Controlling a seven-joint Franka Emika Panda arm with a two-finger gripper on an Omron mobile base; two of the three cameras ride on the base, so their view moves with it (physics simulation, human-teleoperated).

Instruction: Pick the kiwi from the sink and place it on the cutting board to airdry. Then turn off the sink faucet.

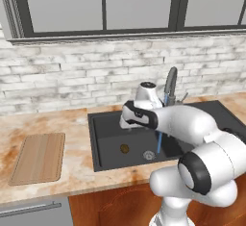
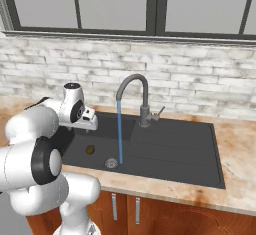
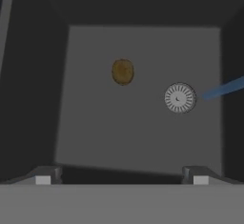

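The kiwi (image 1: 124,148) (image 2: 90,149) (image 3: 122,71) lies on the floor of the black sink (image 1: 108,129) (image 2: 170,154) (image 3: 86,123), a little left of the round metal drain (image 1: 149,156) (image 2: 111,163) (image 3: 179,97). My gripper (image 1: 126,124) (image 2: 91,127) (image 3: 121,178) hangs above the basin, over the kiwi and well clear of it. It points down and is open, with nothing between its fingertips (image 3: 44,176). The sink faucet (image 1: 170,83) (image 2: 137,86) runs a thin blue stream (image 1: 159,141) (image 2: 120,134) (image 3: 221,88) onto the sink floor just right of the drain. The cutting board (image 1: 38,157) lies bare on the counter left of the sink.
The faucet's side lever (image 2: 159,113) sticks out to the right of its base. A ribbed drainboard (image 2: 175,149) takes the sink's right half. A marbled counter (image 1: 72,124) surrounds the sink, with a brick wall (image 1: 72,71) and a window (image 1: 103,4) behind it.
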